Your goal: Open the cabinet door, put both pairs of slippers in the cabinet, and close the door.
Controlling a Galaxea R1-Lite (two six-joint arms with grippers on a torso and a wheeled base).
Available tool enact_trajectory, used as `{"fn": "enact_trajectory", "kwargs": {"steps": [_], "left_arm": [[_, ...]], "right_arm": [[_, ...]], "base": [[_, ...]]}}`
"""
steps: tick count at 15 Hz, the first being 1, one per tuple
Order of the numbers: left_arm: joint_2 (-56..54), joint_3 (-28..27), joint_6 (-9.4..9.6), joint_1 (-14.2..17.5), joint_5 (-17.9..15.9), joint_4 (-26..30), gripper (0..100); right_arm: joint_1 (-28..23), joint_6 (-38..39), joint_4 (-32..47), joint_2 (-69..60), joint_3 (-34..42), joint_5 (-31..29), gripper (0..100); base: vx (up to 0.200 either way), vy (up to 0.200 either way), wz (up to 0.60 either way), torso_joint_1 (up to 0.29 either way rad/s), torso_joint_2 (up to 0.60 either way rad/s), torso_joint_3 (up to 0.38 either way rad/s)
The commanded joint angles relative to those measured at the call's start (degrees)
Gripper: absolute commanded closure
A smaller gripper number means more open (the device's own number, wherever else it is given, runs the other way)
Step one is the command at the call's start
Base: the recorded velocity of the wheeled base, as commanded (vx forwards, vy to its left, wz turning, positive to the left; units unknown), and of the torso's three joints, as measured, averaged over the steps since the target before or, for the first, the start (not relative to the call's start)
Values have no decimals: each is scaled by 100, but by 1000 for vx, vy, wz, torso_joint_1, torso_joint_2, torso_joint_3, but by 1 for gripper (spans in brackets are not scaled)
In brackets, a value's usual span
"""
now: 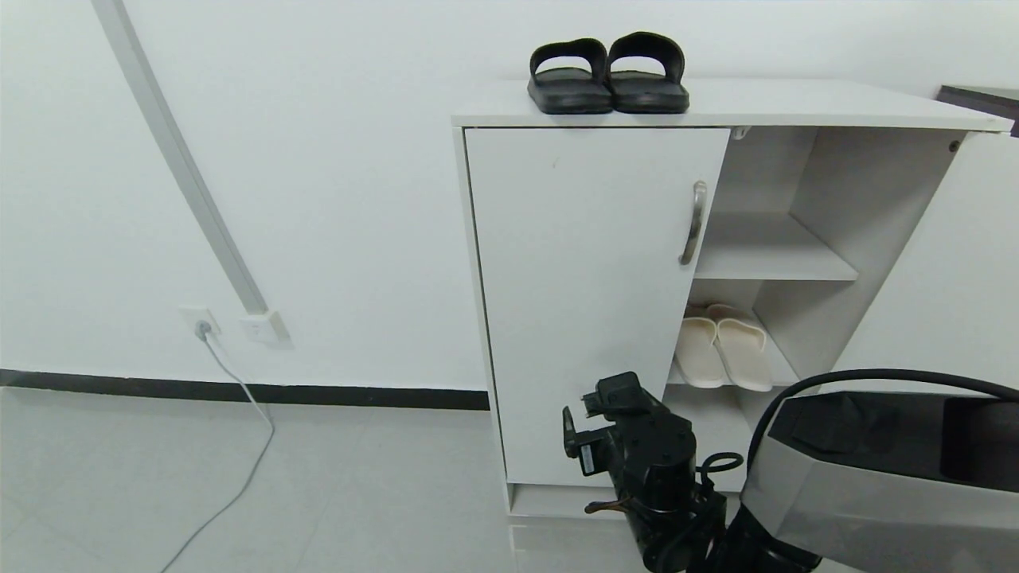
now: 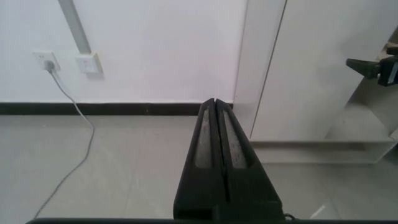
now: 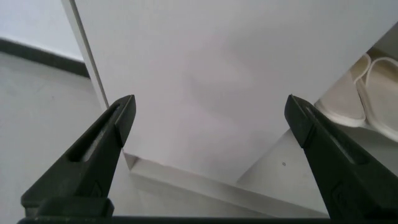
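Observation:
A pair of black slippers (image 1: 609, 76) stands on top of the white cabinet (image 1: 796, 103). A pair of white slippers (image 1: 724, 346) (image 3: 367, 93) lies on the lower shelf inside. The cabinet's right door (image 1: 939, 278) is swung open; the left door (image 1: 589, 302) (image 3: 205, 74) with its metal handle (image 1: 695, 223) is closed. My right gripper (image 1: 585, 414) (image 3: 210, 106) is open, low in front of the closed door's bottom part, holding nothing. My left gripper (image 2: 214, 102) is shut and empty, low above the floor to the left of the cabinet (image 2: 323, 62).
A middle shelf (image 1: 764, 255) sits above the white slippers. A wall socket (image 1: 203, 326) with a grey cable (image 1: 255, 446) trailing over the floor is to the left, below a slanted grey conduit (image 1: 175, 151). Open tiled floor lies left of the cabinet.

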Motion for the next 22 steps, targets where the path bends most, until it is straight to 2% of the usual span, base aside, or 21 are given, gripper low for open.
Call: {"fn": "enact_trajectory", "kwargs": {"steps": [1, 11, 22], "left_arm": [[9, 1, -1, 0, 1, 4, 100], [0, 1, -1, 0, 1, 4, 100], [9, 1, 17, 0, -8, 4, 100]], "right_arm": [[7, -6, -47, -40, 18, -2, 0], [-46, -33, -83, -84, 36, -2, 0], [-107, -33, -56, -110, 1, 6, 0]], "base": [[0, 0, 0, 46, -417, -339], [0, 0, 0, 116, -457, -337], [0, 0, 0, 196, -512, -313]]}}
